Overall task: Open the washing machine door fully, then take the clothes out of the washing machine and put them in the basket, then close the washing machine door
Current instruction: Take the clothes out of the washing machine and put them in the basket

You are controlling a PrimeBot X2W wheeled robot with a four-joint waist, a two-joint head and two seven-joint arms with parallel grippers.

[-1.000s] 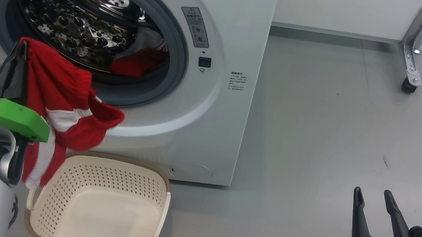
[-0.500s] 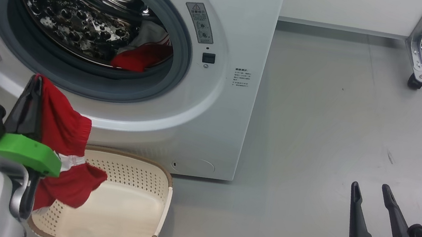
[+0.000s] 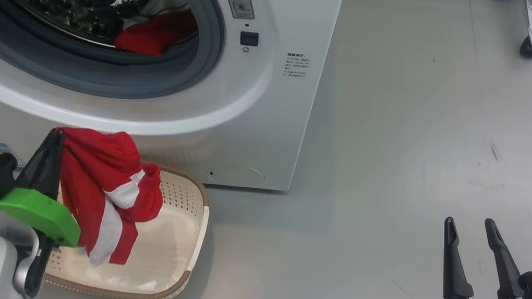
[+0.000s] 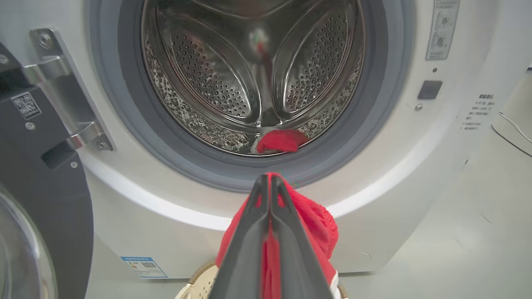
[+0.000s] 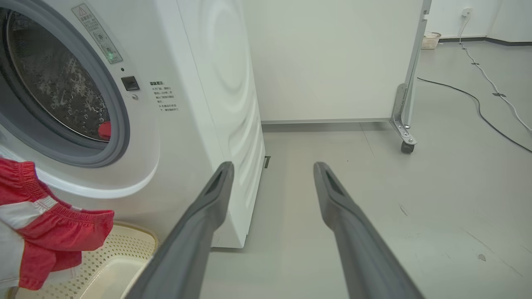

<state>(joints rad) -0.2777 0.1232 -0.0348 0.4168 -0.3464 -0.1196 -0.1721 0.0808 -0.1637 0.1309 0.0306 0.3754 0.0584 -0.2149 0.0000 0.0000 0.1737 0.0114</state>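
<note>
The white washing machine (image 3: 270, 118) stands open, and its door (image 4: 41, 207) is swung out to the left, dark inner face showing. One of the red clothes (image 3: 156, 35) lies low in the steel drum, seen too in the left wrist view (image 4: 280, 141). My left gripper (image 3: 56, 136) is shut on a red garment with white stripes (image 3: 102, 183), which hangs over the left part of the cream basket (image 3: 178, 242) on the floor before the machine. Off to the right, my right gripper (image 3: 468, 226) stands open over bare floor, nothing between its fingers (image 5: 216, 195).
The door's metal hinge (image 4: 62, 104) sticks out at the machine's left. A white panel on a caster (image 5: 405, 145) stands behind the machine to the right. Cables (image 5: 478, 104) run along the far floor. Grey floor lies open to the machine's right.
The head camera has tipped downward. My left gripper has come down from the drum's mouth with the red garment, which now hangs over the basket. The right arm has stayed put.
</note>
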